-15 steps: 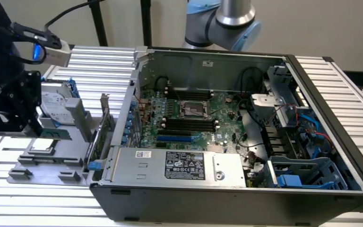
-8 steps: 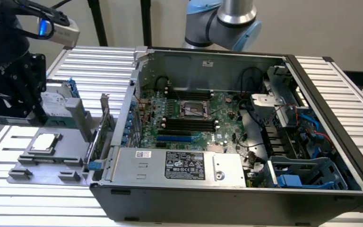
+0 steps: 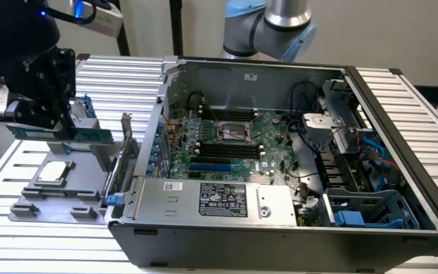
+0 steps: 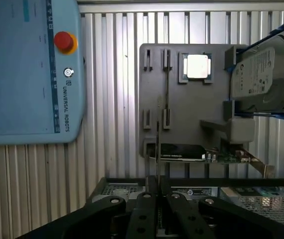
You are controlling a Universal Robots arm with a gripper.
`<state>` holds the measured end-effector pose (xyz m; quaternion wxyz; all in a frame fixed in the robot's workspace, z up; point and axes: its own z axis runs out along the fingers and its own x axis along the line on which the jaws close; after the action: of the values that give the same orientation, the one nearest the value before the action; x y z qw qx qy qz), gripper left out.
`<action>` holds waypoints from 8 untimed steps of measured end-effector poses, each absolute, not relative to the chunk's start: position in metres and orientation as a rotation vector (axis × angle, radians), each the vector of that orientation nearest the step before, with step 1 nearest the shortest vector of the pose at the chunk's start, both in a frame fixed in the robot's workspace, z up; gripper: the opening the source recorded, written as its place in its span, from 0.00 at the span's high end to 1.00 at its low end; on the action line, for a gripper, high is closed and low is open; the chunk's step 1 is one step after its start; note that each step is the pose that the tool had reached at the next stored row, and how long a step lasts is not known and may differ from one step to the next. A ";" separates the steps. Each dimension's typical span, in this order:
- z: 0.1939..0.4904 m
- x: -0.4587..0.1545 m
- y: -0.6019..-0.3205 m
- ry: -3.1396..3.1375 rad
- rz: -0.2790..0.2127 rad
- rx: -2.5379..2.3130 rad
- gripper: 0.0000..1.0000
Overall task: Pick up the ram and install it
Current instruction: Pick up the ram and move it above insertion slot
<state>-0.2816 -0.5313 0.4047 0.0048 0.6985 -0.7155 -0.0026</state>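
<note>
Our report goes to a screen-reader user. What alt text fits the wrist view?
The gripper clamps the ram, seen edge-on, before a gray tray holding a processor, a hard drive and an expansion card. A blue teach pendant lies beside the tray on the slatted table.

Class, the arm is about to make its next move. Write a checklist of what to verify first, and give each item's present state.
1. Ram gripped: ok, gripper is shut on it.
2. Ram clear of tray: ok, it hangs above.
3. Case open: ok.
4. Memory slots empty: ok, they look bare.
5. Slot latches open: cannot tell.
</note>
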 end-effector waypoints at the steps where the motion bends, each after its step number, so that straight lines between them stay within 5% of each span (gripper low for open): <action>1: 0.407 -0.277 -0.531 -2.242 -0.010 2.188 0.86; 8: 0.419 -0.245 -0.531 -2.248 -0.023 2.194 0.86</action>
<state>-0.2454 -0.5312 0.4195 0.0003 0.6985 -0.7156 -0.0073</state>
